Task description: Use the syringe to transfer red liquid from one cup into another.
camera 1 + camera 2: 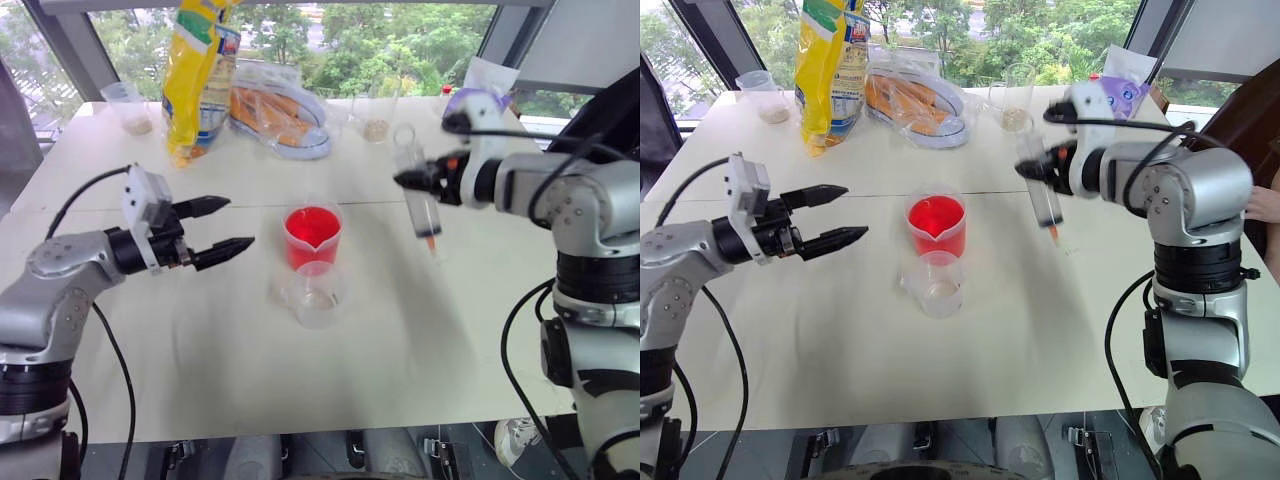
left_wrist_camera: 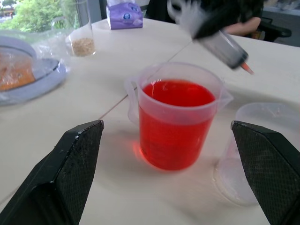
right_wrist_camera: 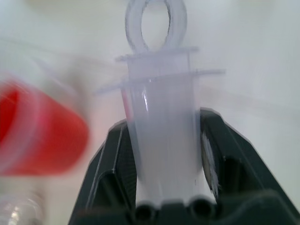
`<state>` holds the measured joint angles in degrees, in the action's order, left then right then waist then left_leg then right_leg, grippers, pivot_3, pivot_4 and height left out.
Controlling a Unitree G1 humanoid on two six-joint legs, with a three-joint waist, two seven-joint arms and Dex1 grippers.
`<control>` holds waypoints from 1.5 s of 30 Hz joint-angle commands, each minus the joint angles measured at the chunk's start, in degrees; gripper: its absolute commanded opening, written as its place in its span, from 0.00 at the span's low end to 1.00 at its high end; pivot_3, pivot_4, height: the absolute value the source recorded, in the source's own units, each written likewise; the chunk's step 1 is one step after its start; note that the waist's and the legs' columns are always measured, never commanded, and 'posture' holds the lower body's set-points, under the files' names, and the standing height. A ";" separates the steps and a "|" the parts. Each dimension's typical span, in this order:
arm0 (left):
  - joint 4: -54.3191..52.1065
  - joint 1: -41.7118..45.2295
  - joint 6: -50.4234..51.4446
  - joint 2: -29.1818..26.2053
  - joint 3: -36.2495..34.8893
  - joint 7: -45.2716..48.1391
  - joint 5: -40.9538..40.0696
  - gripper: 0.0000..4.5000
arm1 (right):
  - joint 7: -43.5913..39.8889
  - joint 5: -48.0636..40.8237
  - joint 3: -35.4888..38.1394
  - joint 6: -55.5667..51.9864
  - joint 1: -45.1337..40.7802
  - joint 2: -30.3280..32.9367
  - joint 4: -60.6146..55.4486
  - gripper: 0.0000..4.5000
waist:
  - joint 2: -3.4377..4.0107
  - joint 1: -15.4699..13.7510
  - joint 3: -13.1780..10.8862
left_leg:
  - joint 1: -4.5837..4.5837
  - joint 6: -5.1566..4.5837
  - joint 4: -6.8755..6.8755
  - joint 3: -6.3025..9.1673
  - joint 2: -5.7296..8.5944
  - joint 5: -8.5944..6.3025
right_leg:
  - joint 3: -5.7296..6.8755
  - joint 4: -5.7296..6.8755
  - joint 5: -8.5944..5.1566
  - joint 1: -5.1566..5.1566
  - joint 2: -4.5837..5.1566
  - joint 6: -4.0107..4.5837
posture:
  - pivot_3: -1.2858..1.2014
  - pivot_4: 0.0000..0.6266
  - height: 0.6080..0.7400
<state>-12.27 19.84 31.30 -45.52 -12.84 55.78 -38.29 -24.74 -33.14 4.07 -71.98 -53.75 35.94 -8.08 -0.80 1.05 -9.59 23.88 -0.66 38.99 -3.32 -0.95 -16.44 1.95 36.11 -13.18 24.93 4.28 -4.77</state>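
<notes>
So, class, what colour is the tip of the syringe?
Red-orange. The syringe tip shows best in the left wrist view, above the clear cup.

syringe barrel [image 3: 164,136]: lower part hidden between the right claw's [image 3: 164,154] fingers; tip out of sight behind the claw.
red beaker [image 3: 37,131]: beside the right claw, smeared by blur, cut by the frame edge.
short clear beaker [image 2: 262,150]: partly behind the left claw's finger [image 2: 267,164].
syringe top [image 2: 197,14]: blurred above the red beaker.
</notes>
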 commanded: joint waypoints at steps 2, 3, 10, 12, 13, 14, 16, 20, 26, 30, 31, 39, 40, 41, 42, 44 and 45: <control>1.61 4.33 1.85 -2.16 -2.44 1.35 -2.31 1.00 | -4.04 -2.78 5.89 15.06 -0.96 -5.10 -5.74 0.33 | 0.00 -0.12 -0.02 | 0.00 0.00 0.00 0.03 -0.02 0.00 | 0.00 0.00 0.00 0.00 -0.06 0.00 | 0.52 0.24 1.00; 1.98 5.24 2.22 -2.61 -2.31 1.81 -2.51 1.00 | -5.24 -4.50 6.73 16.83 -1.14 -7.03 -6.18 0.33 | 0.00 -0.17 -0.02 | 0.00 0.01 0.01 0.03 -0.02 0.00 | -0.01 0.00 0.00 -0.01 -0.06 0.00 | 0.52 0.24 1.00; 5.07 12.19 6.37 -4.10 -2.21 3.83 -5.38 1.00 | -15.55 -7.80 2.87 33.43 2.64 -19.84 -5.59 0.33 | -0.01 -0.26 -0.02 | -0.01 0.02 0.02 0.03 -0.01 0.01 | -0.04 0.01 0.02 -0.05 -0.06 -0.02 | 0.52 0.24 1.00; 5.46 13.17 6.99 -4.28 -2.05 4.10 -5.66 1.00 | -17.03 -5.40 -0.02 37.75 4.76 -21.42 -3.97 0.33 | -0.01 -0.30 -0.02 | -0.02 0.02 0.03 0.06 0.02 0.01 | -0.03 -0.01 0.02 -0.11 -0.04 -0.03 | 0.52 0.24 1.00; 5.63 13.52 7.20 -4.32 -2.01 4.20 -5.78 1.00 | -17.52 -4.45 -1.07 39.62 5.45 -22.14 -3.06 0.33 | -0.01 -0.26 -0.02 | -0.02 0.02 0.04 0.05 0.06 0.01 | -0.04 0.00 0.02 -0.12 0.01 -0.03 | 0.52 0.24 1.00; 5.58 13.90 7.55 -4.28 -1.86 4.27 -5.97 1.00 | -18.50 -3.28 -2.28 42.05 6.32 -22.99 -1.88 0.33 | -0.01 -0.19 -0.02 | -0.02 0.02 0.06 0.04 0.07 0.01 | -0.04 0.00 0.02 -0.13 0.03 -0.03 | 0.52 0.24 1.00; 5.10 14.33 7.95 -4.29 -1.56 4.59 -6.17 1.00 | -19.53 -0.46 -4.01 47.01 7.37 -24.48 1.35 0.33 | 0.01 -0.11 -0.03 | -0.03 0.03 0.08 0.01 0.08 0.02 | -0.04 0.01 0.02 -0.12 0.05 -0.03 | 0.52 0.24 1.00; 3.65 16.29 9.69 -3.46 -1.48 3.80 -7.93 1.00 | -21.07 5.44 -6.46 57.39 9.86 -26.06 7.46 0.33 | -0.01 -0.19 -0.04 | -0.05 0.06 0.08 0.04 0.07 0.04 | -0.03 0.03 0.02 -0.11 0.03 -0.04 | 0.52 0.24 1.00; 0.91 18.67 11.72 -2.03 -0.32 2.72 -9.94 1.00 | -20.69 9.50 -7.31 64.31 11.32 -27.04 12.19 0.33 | 0.00 -0.10 -0.05 | -0.05 0.09 0.08 0.02 0.08 0.05 | -0.04 0.04 0.02 -0.11 0.03 -0.04 | 0.52 0.24 1.00; 1.20 21.57 12.79 -0.22 1.43 1.95 -10.31 1.00 | -21.17 9.41 -7.70 63.80 12.38 -26.80 12.09 0.33 | -0.01 -0.20 -0.05 | -0.07 0.14 0.08 0.05 0.07 0.08 | -0.04 0.09 0.02 -0.12 0.02 -0.04 | 0.52 0.24 1.00; 1.51 22.32 13.13 0.06 1.84 2.19 -10.41 1.00 | -21.20 9.54 -7.82 63.75 12.51 -26.77 12.22 0.33 | -0.01 -0.19 -0.05 | -0.08 0.14 0.08 0.06 0.07 0.09 | -0.04 0.09 0.02 -0.13 0.02 -0.04 | 0.52 0.24 1.00; 5.66 29.10 13.14 4.11 6.24 3.31 -9.08 1.00 | -21.78 9.38 -8.87 61.42 13.82 -26.39 11.59 0.33 | -0.01 -0.24 -0.06 | -0.12 0.14 0.08 0.05 0.07 0.09 | -0.05 0.10 0.02 -0.16 -0.01 -0.04 | 0.52 0.24 1.00; 6.23 29.77 13.22 4.62 6.36 3.22 -9.06 1.00 | -21.83 9.37 -8.94 61.14 13.89 -26.30 11.48 0.33 | -0.01 -0.22 -0.06 | -0.12 0.14 0.09 0.05 0.08 0.09 | -0.05 0.10 0.02 -0.16 -0.01 -0.04 | 0.52 0.24 1.00; 6.90 30.46 13.11 5.02 6.62 3.27 -8.83 1.00 | -21.86 9.39 -9.01 60.94 13.89 -26.23 11.53 0.33 | -0.01 -0.22 -0.06 | -0.12 0.14 0.09 0.04 0.08 0.09 | -0.06 0.09 0.02 -0.16 -0.01 -0.04 | 0.52 0.24 1.00; 7.45 31.01 12.91 5.31 7.02 3.52 -8.45 1.00 | -21.89 9.40 -9.09 60.70 13.89 -26.18 11.55 0.33 | -0.01 -0.19 -0.06 | -0.13 0.14 0.09 0.04 0.08 0.09 | -0.06 0.09 0.02 -0.16 -0.01 -0.04 | 0.52 0.24 1.00; 8.15 31.64 12.46 5.70 7.74 4.23 -7.68 1.00 | -21.96 9.46 -9.19 60.36 13.93 -26.10 11.52 0.33 | -0.01 -0.04 -0.06 | -0.14 0.14 0.09 0.04 0.07 0.09 | -0.07 0.10 0.02 -0.16 -0.03 -0.04 | 0.52 0.24 1.00; 8.36 31.76 12.60 5.81 7.95 4.44 -7.56 1.00 | -21.86 9.44 -9.16 60.09 13.93 -26.10 11.49 0.33 | -0.01 -0.04 -0.06 | -0.14 0.14 0.08 0.04 0.06 0.09 | -0.07 0.10 0.02 -0.16 -0.04 -0.04 | 0.52 0.24 1.00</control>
<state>-3.72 50.20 44.55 -39.61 -4.69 59.61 -46.38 -46.50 -23.26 -5.38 -12.07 -39.32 9.96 5.76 -0.81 1.01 -9.65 23.74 -0.51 39.07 -3.28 -0.90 -16.36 1.88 36.21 -13.16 24.77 4.22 -4.81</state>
